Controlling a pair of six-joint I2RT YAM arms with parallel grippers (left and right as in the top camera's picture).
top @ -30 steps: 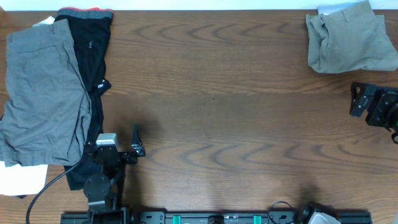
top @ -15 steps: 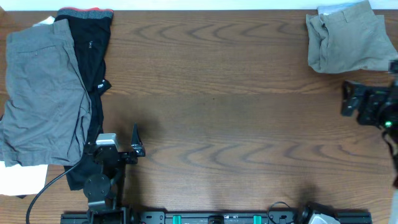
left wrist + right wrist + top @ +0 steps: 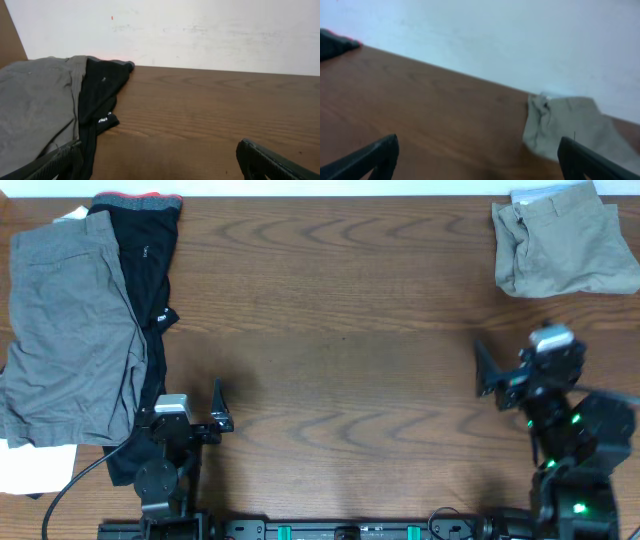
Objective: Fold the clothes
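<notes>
Overhead and wrist views, two arms at a wooden table (image 3: pixel 340 310). The khaki shorts (image 3: pixel 555 240) lie in a compact, folded bundle at the far right corner, touched by neither arm. The right gripper (image 3: pixel 487 375) hangs over bare wood, well apart from the bundle, with its jaws spread wide. The left gripper (image 3: pixel 220 408) is equally wide and holds nothing, just beside the black garment (image 3: pixel 140 280) and the grey shorts (image 3: pixel 70 330).

Hazards:
- The bundle sits at the table's far edge, so a sideways push during a grasp would probably slide it off.
- A pinch into the folded cloth may catch several layers at once and drag the bundle rather than spread it.
- The left arm sits far across the table from the shorts, so a two-handed fold likely needs them drawn to the centre first.

Limits of view:
- The overhead frame cuts off the bundle's right edge.
- The right wrist view is blurred, so the waistband, hems and layer order of the khaki shorts (image 3: pixel 570 125) cannot be told.
- The left arm covers the lower end of the black garment.
</notes>
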